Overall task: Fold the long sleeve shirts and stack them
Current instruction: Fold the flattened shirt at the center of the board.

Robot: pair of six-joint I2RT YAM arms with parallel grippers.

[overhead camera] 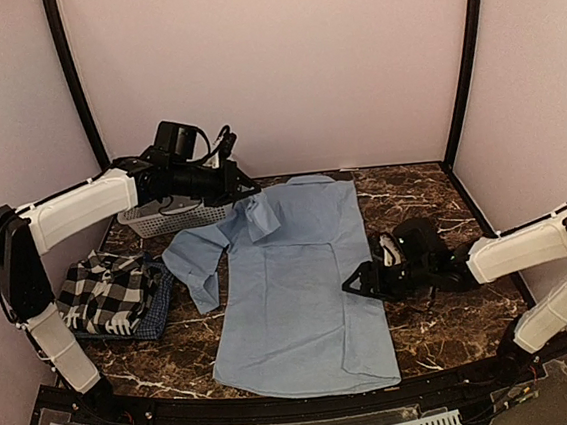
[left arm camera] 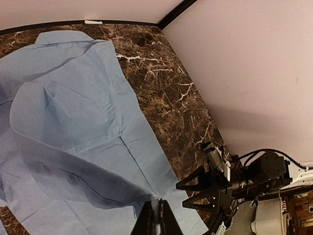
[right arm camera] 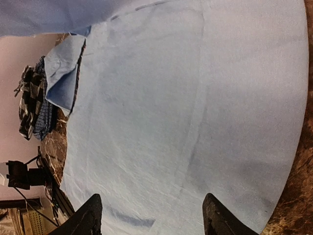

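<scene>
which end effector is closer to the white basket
Left. The left end effector is just beside the basket; the right end effector is across the light blue shirt, at its right edge.

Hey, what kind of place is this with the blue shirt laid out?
Likely a robot test booth: plain pale walls and black corner posts box in a marble-patterned table, with a left arm and right arm mounted at its near edge, reaching to the light blue shirt.

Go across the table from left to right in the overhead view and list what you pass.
checked shirts → blue shirt → right gripper, open at the blue shirt's right edge
</scene>
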